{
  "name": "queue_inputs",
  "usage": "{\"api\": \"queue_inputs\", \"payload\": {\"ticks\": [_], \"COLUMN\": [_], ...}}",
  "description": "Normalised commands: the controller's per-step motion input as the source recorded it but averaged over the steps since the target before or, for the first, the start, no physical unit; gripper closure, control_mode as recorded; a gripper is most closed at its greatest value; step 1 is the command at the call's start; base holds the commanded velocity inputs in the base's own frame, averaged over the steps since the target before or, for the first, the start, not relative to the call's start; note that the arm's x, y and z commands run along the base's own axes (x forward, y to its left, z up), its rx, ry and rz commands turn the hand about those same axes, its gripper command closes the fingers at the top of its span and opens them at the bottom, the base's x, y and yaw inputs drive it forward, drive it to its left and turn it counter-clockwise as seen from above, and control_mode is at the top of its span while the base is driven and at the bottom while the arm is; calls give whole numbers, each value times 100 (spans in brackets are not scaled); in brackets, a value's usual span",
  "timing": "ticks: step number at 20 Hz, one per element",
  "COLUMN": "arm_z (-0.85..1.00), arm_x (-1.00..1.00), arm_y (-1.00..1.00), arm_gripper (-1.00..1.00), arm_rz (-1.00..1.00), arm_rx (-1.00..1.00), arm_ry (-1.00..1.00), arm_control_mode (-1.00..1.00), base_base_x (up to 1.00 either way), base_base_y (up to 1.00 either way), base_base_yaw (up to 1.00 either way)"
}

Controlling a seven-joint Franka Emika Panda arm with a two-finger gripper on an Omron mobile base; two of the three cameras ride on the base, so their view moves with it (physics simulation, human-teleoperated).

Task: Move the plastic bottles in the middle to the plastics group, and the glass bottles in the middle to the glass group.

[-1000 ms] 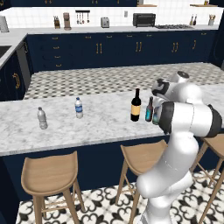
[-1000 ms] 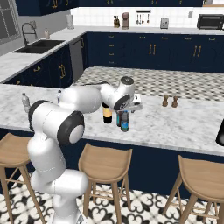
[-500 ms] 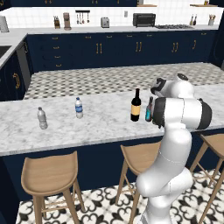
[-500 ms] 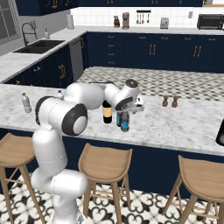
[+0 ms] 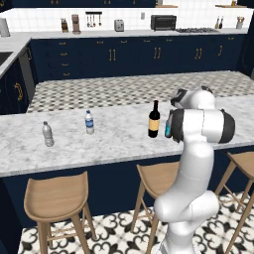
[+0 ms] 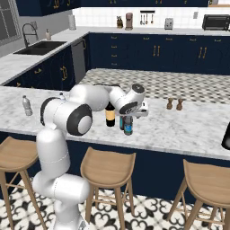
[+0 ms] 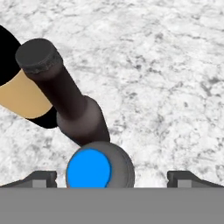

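On the veined white marble counter, beside the glossy black wine bottle with its tan label, stands the short smoky bottle, round blue cap upward. The gripper hovers above it, fingers spread wide, holding nothing.

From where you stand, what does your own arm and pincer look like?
The arm is glossy white with rounded, bulky segments and dark grey-black bands at the joints. No cables or markings show. The pincer ends in two small dark grey, blocky finger tips set well apart.
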Motion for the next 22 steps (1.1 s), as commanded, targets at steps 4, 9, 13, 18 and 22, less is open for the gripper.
{"api": "queue_inputs", "payload": {"ticks": [4,9,13,18,22], "arm_z": [-12,-13,-11,-5,2], "arm_x": [8,5,11,1,-14], "arm_y": [12,19,4,-1,-12], "arm_gripper": [-100,-100,100,100,100], "arm_rz": [0,0,2,8,10], "arm_rx": [1,2,1,0,0], "arm_ry": [0,0,-3,-1,-3], "arm_control_mode": [-100,-100,-100,-100,-100], "base_base_x": [0,0,0,0,0], "base_base_y": [0,0,0,0,0], "base_base_yaw": [0,0,0,0,0]}}
